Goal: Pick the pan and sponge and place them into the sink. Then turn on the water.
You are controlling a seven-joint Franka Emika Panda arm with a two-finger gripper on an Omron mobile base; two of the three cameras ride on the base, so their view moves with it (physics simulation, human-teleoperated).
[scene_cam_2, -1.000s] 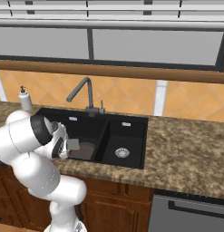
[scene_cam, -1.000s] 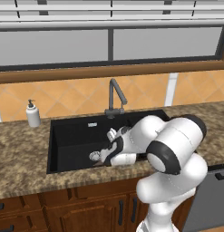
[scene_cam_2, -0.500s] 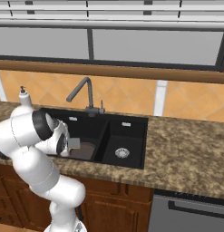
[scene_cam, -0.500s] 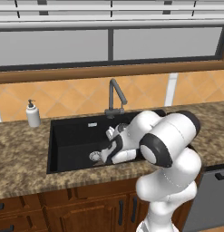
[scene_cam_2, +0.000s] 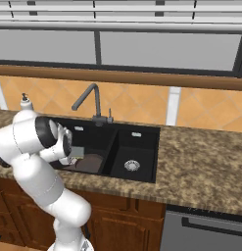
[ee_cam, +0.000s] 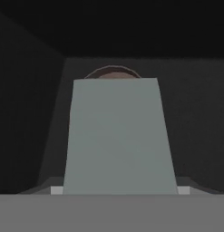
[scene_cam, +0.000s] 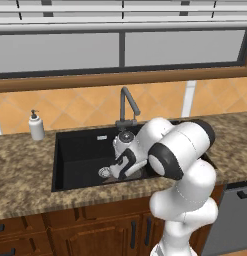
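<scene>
My gripper [scene_cam: 123,168] is down inside the large basin of the black sink [scene_cam: 75,150], shut on the sponge [scene_cam_2: 77,151]. In the hand view the sponge's grey-blue face [ee_cam: 118,136] spans the gap between the jaws. Just below and beyond it lies the round dark brown pan [scene_cam_2: 91,163] on the basin floor; only its far rim [ee_cam: 113,71] peeks over the sponge in the hand view. The dark grey gooseneck faucet [scene_cam: 126,103] stands behind the sink with no stream coming from it.
A white soap dispenser [scene_cam: 36,126] stands on the granite counter left of the sink. The smaller basin [scene_cam_2: 142,152] with its silver drain [scene_cam_2: 132,165] lies to the right. A dishwasher front [scene_cam_2: 205,230] sits under the counter at the right.
The arm's elbow has swung a little toward the sink. The sponge has stayed in the gripper, shifting only slightly over the pan.
</scene>
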